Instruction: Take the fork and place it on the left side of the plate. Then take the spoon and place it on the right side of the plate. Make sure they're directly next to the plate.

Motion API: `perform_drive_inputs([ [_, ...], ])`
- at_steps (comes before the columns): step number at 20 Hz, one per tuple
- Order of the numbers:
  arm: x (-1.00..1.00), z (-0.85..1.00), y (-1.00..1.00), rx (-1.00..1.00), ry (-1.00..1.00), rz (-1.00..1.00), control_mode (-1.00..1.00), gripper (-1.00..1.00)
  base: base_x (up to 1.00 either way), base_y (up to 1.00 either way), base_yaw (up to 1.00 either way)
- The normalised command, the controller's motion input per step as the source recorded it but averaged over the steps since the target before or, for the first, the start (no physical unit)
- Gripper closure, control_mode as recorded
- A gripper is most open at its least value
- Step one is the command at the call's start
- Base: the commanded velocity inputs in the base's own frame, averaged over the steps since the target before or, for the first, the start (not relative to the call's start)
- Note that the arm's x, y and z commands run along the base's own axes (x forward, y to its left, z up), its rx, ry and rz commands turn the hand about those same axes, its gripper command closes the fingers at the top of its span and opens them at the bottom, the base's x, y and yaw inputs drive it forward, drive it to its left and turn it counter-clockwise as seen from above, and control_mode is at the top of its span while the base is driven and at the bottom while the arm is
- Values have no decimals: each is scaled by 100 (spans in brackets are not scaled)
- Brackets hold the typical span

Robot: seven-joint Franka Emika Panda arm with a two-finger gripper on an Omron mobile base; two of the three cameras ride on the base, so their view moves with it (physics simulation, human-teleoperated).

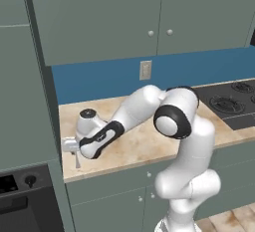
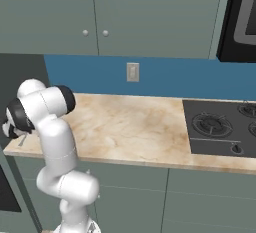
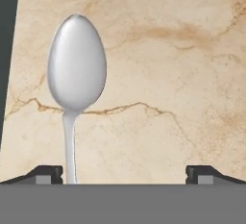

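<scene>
Currently pincer (image 3: pixel 125 174) is spread wide and empty, low over the bench (image 3: pixel 182 74). Spoon (image 3: pixel 76 69) lies flat on the bench, handle just inside the left fingertip (image 3: pixel 45 174), bowl ahead of it, off-centre in the gap.

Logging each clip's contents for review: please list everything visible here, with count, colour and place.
spoon: one, grey metal, lying on the counter near its left end, under the gripper
counter: one, beige marble, along the wall
stove top: one, black, set in the counter at right
wall outlet: one, pale, on the blue backsplash
upper cabinets: grey-green, above the counter
lower cabinets: grey-green, below the counter
oven: one, black, lower left
arm: one, white, reaching left
gripper: one, dark fingertips, open over the spoon
</scene>
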Motion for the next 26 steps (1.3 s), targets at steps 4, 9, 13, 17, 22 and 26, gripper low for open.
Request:
perform_drive_inputs([
  [4,32,-4,26,0,0,0,-100,-100,0,0,0],
  [9,25,-6,34,0,0,0,-100,-100,0,0,0],
  [13,9,-26,21,-4,6,0,-100,-100,0,0,0],
  [17,0,-41,12,-2,9,0,-100,-100,0,0,0],
  [22,0,-28,30,-1,13,0,-100,-100,0,0,0],
  [26,-16,-40,34,-6,9,0,-100,-100,0,0,0],
])
